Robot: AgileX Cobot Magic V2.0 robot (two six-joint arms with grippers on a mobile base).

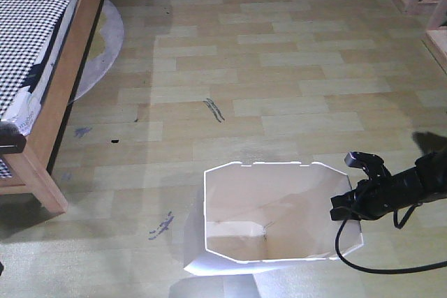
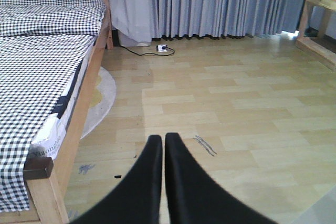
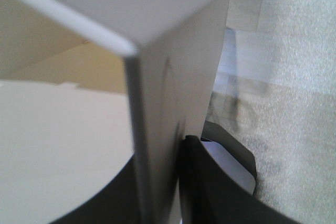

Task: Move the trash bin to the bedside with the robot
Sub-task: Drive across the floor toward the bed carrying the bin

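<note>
Gripping trash bin (image 1: 258, 200) at right rim, right gripper (image 1: 349, 204) clamps thin wall; trash bin stands on floor (image 1: 293, 82), well apart from bedside (image 1: 42, 26) at left.
Left wrist: left gripper (image 2: 164, 138) pinched together, empty; bedside (image 2: 37, 66) along left.
Right wrist: right gripper (image 3: 157, 192) fingers (image 3: 215, 182) straddle trash bin (image 3: 168, 87) wall, clenched.

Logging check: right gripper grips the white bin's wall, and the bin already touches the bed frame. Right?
No. The right gripper does grip the trash bin by its wall, but the bin stands apart from the bed frame; the front view shows it.
</note>
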